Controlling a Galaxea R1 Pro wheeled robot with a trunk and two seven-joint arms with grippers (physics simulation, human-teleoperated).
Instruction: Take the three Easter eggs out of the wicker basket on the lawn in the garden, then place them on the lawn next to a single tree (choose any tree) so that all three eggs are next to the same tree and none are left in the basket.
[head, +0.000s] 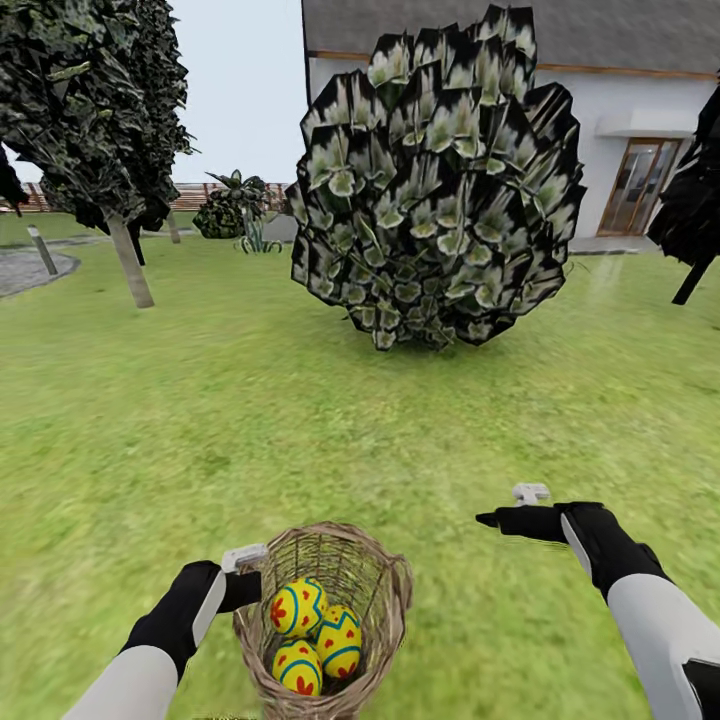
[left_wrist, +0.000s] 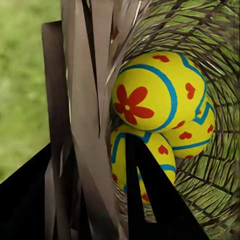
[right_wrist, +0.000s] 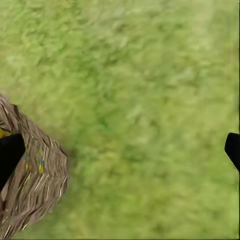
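Basket, wicker (head: 325, 620), count one: stands on the lawn (head: 300, 420) directly in front of the robot, nearest item in the scene. Contents: three Easter eggs (head: 318, 636), yellow with blue bands and red marks, heaped together and touching; none removed. Task judged at its first step, the grasp on the basket or the first egg.

Left gripper (head: 243, 575), count one: at the basket's rim on the robot's left. In the left wrist view the woven wall (left_wrist: 82, 125) passes between the two dark fingers (left_wrist: 150, 200), one outside and one inside beside the eggs (left_wrist: 155, 95); whether they clamp the wall I cannot tell.

Right gripper (head: 510, 512), count one: hovers over bare grass to the basket's right, well apart from it. In the right wrist view the fingers (right_wrist: 10, 152) stand wide, holding nothing, the basket (right_wrist: 30, 190) near one of them.

Next move, as I judge: lift an egg out, or carry the basket toward a tree.

Bush (head: 438, 185), large, count one: mid-lawn ahead.

Tree (head: 128, 258), pale slim trunk, count one: far left, well apart.

House (head: 640, 120), white, count one: behind.
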